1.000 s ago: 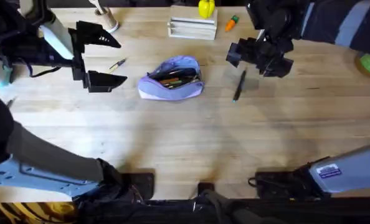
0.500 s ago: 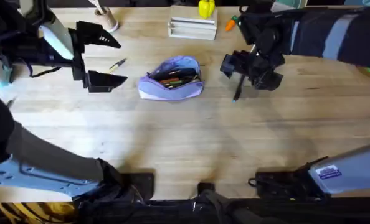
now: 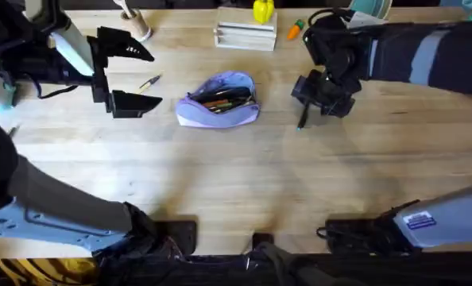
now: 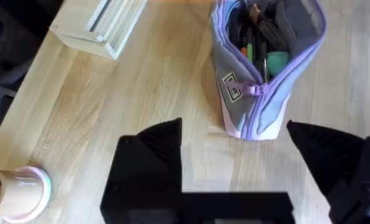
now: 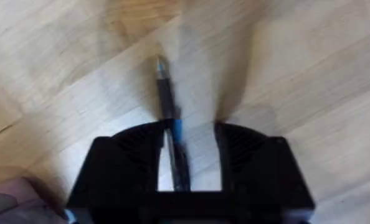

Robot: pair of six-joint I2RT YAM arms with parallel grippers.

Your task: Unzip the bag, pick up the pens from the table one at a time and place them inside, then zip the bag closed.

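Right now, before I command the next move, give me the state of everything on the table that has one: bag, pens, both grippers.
bag: unzipped, mouth open, pens already inside.
black pen: lying flat on the table, between the right gripper's fingers, not lifted.
yellowish pen: lying on the table, untouched, beside the left gripper.
right gripper: open, straddling the black pen.
left gripper: open wide, holding nothing.

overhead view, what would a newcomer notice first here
The open purple bag at mid-table, pens showing inside it, draws the eye first. To its right, the right gripper is down over a black pen on the table, fingers open on either side of it. The left gripper hangs open left of the bag, near a yellowish pen.
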